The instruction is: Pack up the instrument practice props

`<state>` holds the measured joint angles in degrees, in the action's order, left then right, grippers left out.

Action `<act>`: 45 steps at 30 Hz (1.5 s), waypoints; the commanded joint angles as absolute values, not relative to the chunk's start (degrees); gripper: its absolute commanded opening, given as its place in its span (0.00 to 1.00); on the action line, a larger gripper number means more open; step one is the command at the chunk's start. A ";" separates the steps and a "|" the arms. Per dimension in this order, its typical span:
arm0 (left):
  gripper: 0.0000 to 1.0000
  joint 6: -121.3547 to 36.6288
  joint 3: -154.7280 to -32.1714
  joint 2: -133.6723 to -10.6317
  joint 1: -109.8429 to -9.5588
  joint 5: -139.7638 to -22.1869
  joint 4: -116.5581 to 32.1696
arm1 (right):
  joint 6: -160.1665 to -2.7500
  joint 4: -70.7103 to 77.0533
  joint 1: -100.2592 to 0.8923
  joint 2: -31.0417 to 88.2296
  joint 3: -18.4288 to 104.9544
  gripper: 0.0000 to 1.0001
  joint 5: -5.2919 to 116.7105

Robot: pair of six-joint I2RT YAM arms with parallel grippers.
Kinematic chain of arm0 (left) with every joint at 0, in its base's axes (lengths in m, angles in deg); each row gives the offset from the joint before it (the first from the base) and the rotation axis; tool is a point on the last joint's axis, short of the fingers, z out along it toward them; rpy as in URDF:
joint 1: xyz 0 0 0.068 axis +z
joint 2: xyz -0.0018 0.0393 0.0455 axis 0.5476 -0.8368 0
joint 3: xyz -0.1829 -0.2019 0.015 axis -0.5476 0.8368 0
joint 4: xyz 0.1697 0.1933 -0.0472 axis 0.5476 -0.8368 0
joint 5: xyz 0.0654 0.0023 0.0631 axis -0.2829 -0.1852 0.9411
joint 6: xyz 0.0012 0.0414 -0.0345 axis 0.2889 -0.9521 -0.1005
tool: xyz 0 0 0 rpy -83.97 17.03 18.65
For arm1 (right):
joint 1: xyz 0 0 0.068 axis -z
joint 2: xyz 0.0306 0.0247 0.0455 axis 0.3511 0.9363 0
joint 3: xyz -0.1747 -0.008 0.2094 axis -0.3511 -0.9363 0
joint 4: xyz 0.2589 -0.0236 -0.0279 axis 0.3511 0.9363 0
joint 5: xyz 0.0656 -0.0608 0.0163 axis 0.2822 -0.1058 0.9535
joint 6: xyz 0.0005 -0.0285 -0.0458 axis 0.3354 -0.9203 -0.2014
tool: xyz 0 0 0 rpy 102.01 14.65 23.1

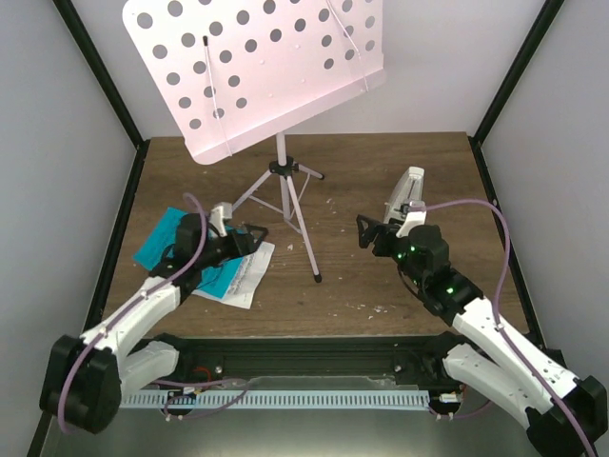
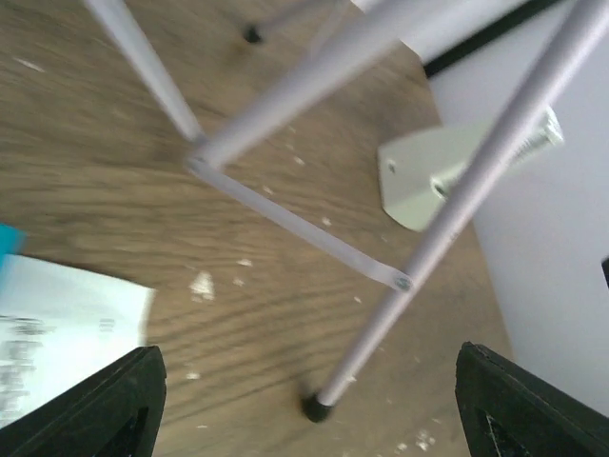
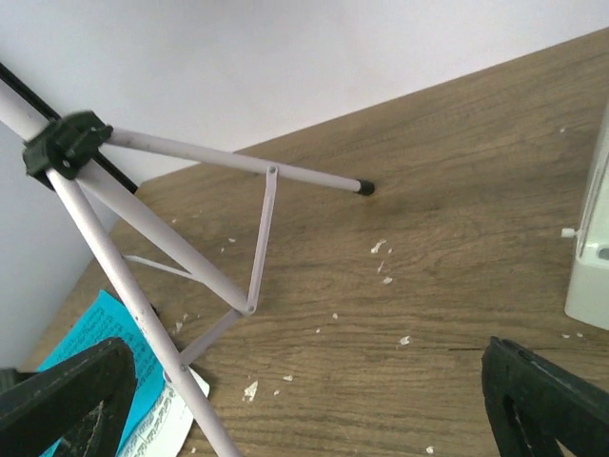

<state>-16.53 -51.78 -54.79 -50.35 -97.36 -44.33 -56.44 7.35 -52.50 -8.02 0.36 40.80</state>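
The pale pink music stand (image 1: 257,67) rises at the back middle, its tripod legs (image 1: 285,205) spread on the wooden table. A teal-covered booklet (image 1: 160,240) with white sheet music lies at the left, partly under my left arm. My left gripper (image 1: 249,236) hovers over its right edge, open and holding nothing. In the left wrist view the gripper (image 2: 314,419) frames a tripod foot (image 2: 314,407) without touching it. The white metronome (image 1: 404,198) stands at the right, just behind my open right gripper (image 1: 366,233). The right wrist view shows that gripper (image 3: 304,409) empty, with the metronome (image 3: 592,257) at the frame's right edge.
White walls with black frame posts (image 1: 100,86) close the table on the left, back and right. Small white flecks (image 3: 381,249) are scattered on the wood (image 1: 381,286). The near tripod leg ends at a black foot (image 1: 318,279) between the two arms.
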 commanded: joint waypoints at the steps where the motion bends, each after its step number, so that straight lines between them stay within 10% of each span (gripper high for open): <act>1: 0.84 -10.85 -53.39 -59.78 -57.72 -96.65 -27.50 | -56.06 8.90 -52.00 -11.35 0.65 1.00 36.32; 16: 0.85 -18.06 -68.16 -79.04 -65.62 -87.13 -28.42 | -56.52 8.50 -51.95 -15.41 -2.17 1.00 35.73; 31: 0.11 -22.76 -73.95 -82.86 -65.69 -87.67 -32.47 | -57.41 10.86 -51.98 -23.22 -4.28 1.00 30.39; 45: 0.00 -39.02 -72.10 -80.05 -65.55 -116.19 -33.16 | -54.63 8.36 -52.02 -22.12 -4.83 1.00 33.62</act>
